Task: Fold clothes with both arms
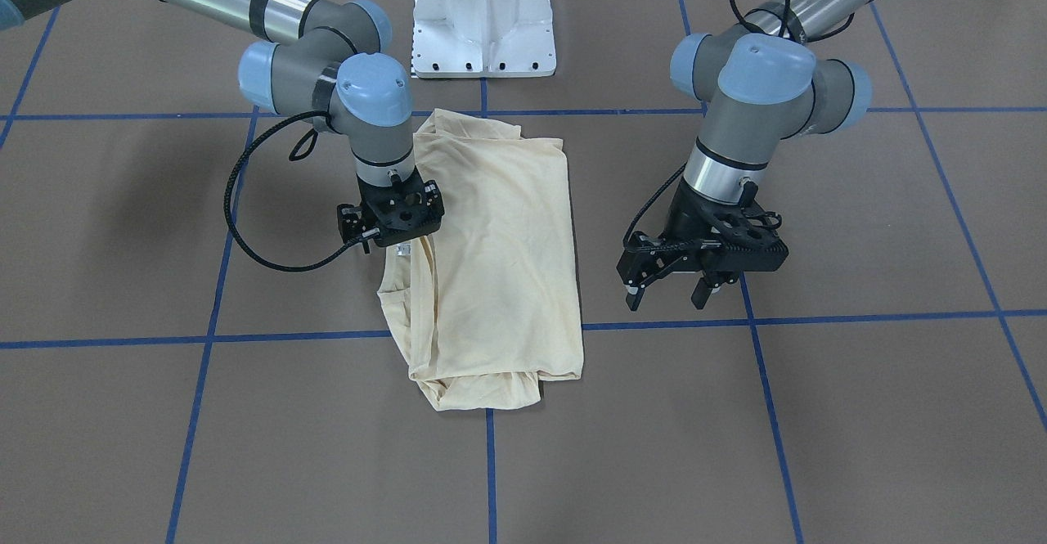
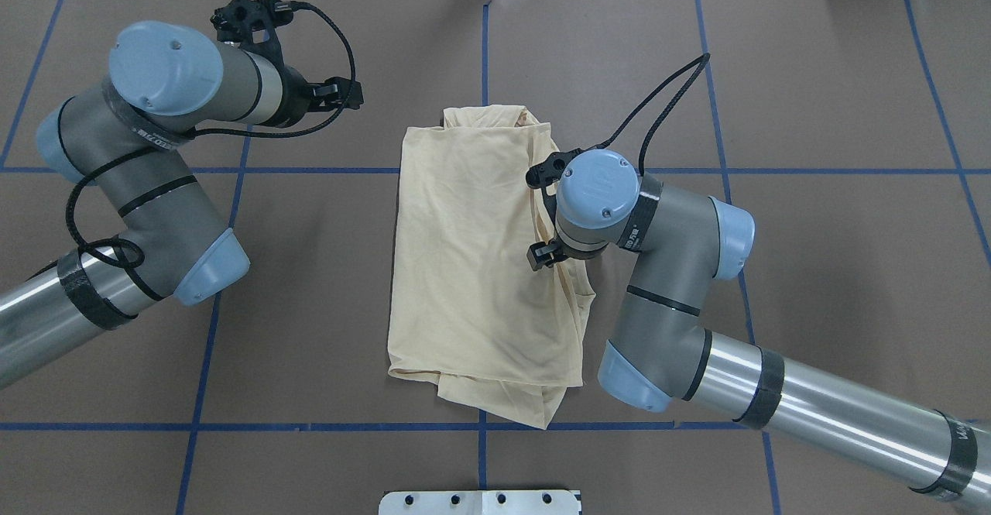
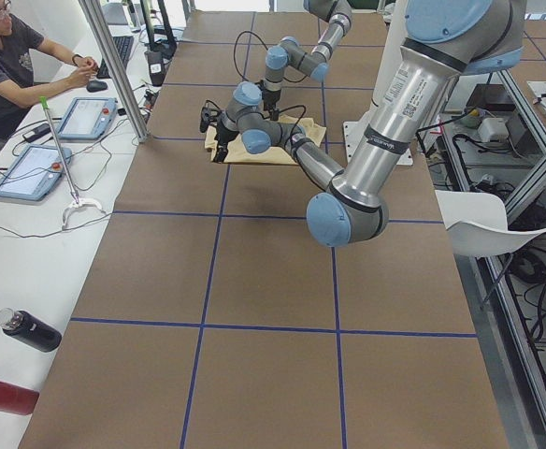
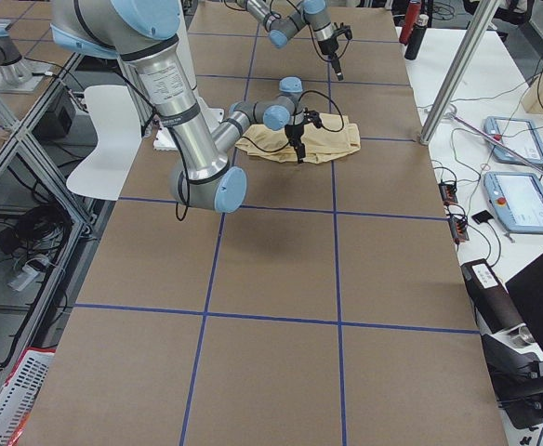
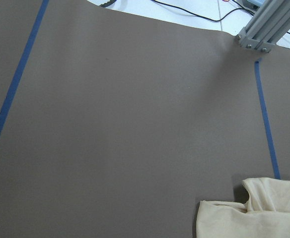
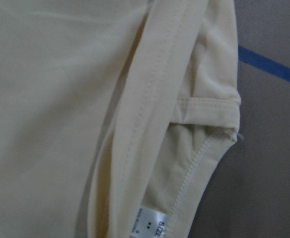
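Observation:
The pale cream-yellow shirt (image 1: 499, 266) lies on the brown table, folded into a long strip with its plain side up; it also shows in the overhead view (image 2: 464, 267). My right gripper (image 1: 399, 229) points straight down onto the shirt's edge near the collar (image 2: 554, 224). Its fingers are hidden, so I cannot tell whether it is open or shut. The right wrist view shows the collar seam and the white neck tag (image 6: 152, 224) close up. My left gripper (image 1: 667, 298) is open and empty, above the table beside the shirt. A corner of the shirt (image 5: 249, 218) shows in the left wrist view.
The white pedestal base (image 1: 483, 20) stands at the robot's side of the table. Blue tape lines (image 1: 491, 462) grid the brown surface. An operator (image 3: 11, 56) with tablets sits past the far edge, by an aluminium post (image 5: 264, 25).

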{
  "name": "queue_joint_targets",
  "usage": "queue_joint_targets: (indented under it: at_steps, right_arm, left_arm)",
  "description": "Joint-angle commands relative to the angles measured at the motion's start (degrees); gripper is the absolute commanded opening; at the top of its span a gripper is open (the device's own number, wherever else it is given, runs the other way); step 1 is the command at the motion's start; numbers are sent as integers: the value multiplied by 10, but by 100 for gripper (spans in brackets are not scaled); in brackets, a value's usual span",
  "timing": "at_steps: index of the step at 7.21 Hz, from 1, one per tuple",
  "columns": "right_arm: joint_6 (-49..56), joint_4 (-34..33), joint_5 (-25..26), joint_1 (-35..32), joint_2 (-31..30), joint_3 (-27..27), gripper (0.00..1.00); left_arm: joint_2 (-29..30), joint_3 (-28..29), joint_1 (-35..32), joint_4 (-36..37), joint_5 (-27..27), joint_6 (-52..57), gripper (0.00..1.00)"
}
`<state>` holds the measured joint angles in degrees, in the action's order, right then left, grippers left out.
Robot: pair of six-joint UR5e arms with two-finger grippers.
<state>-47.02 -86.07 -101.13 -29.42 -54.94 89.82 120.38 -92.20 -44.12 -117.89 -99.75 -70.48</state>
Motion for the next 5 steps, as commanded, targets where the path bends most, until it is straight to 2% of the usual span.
queue_joint_targets:
  at_steps: [1,3,5]
  right_arm:
    - [1,-28,-8,-17,-19,28,100]
    - [1,-53,-8,-17,-39,62,100]
    - [1,-53,-6,-17,-38,60,100]
  left_arm:
    - [0,0,0,-1,0,0,100]
    - [3,0,0,0,0,0,100]
    - [3,0,0,0,0,0,100]
